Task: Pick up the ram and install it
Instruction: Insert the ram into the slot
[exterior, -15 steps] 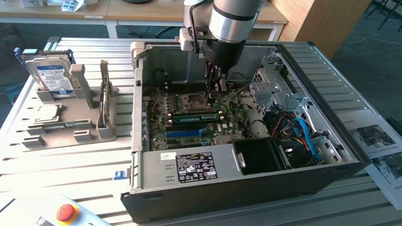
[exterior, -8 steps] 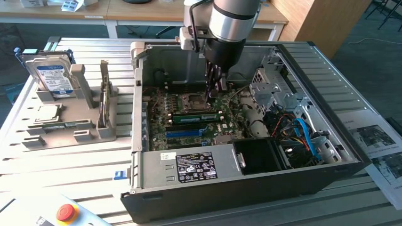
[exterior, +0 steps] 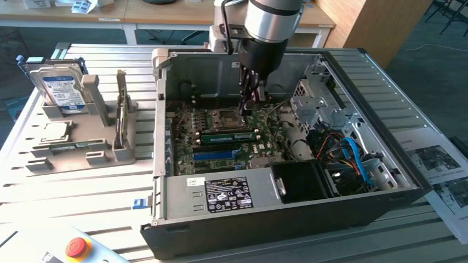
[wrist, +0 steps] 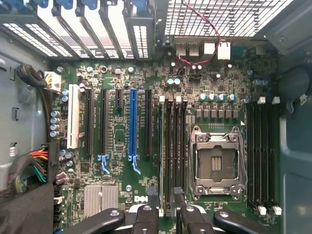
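The tool (exterior: 249,108) is hanging partly open, holding nothing. At its 7 o'clock the ram (exterior: 227,135) is looking light, stiff and easy to snap; I'm guessing its edges are safest to hold.

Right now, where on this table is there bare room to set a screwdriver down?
The bare slatted table between the grey holder, the red button and the computer case is free. Crowded: inside the case, the gripper hangs over the motherboard; papers cover the exterior view's right edge.

The ram (exterior: 227,135), a thin green stick with dark chips, stands edgewise in a motherboard slot.
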Available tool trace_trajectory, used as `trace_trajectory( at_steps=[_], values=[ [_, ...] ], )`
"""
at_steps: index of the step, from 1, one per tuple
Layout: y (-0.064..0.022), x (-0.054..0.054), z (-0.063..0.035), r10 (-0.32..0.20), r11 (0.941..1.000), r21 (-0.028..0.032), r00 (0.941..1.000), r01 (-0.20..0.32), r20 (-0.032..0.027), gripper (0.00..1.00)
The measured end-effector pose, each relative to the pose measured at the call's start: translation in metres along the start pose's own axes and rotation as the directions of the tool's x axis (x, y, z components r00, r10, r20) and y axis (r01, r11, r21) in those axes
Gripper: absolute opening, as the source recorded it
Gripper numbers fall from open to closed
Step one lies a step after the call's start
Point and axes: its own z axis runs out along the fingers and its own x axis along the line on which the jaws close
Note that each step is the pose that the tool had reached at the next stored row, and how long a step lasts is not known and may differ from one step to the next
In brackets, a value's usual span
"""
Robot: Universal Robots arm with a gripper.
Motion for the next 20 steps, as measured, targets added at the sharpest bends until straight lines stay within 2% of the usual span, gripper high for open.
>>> trace_trajectory(
  at_steps=[11, 17, 20],
  values=[
    [0.0007, 0.0, -0.014, 0.0, 1.0, 0.0, 1.0, 0.0, 0.0, 0.25],
    [0.0008, 0.0, -0.015, 0.0, 1.0, 0.0, 1.0, 0.0, 0.0, 0.25],
    [0.0009, 0.0, -0.0189, 0.0, 1.0, 0.0, 1.0, 0.0, -0.0001, 0.25]
  ],
)
